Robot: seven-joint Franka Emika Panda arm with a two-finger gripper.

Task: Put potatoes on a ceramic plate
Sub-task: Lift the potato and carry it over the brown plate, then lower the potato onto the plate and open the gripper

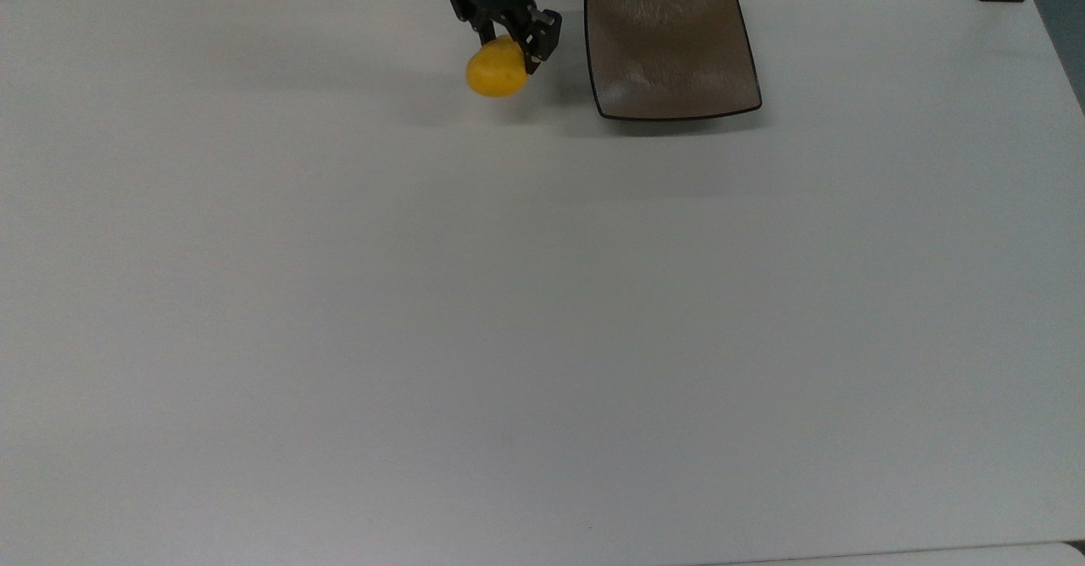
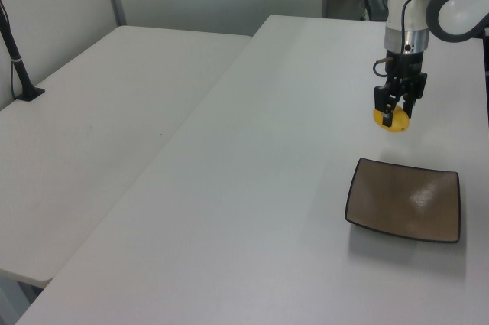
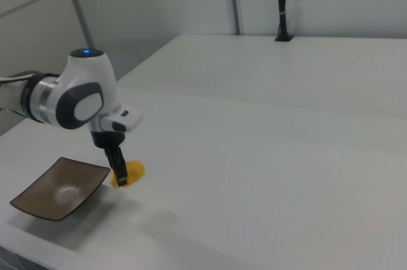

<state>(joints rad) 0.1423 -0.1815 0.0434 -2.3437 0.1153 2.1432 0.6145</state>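
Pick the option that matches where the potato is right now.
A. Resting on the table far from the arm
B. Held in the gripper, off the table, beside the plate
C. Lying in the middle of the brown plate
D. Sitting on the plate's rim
B. The gripper is shut on the potato, which hangs above its shadow on the table beside the ceramic plate, whose surface is bare.

White-grey arm (image 3: 70,95), blue light on top, black tool (image 1: 511,39), black cable.

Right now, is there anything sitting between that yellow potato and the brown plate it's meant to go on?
Nothing visible. The gripper holds the potato off the table, and only bare tabletop separates it from the ceramic plate.
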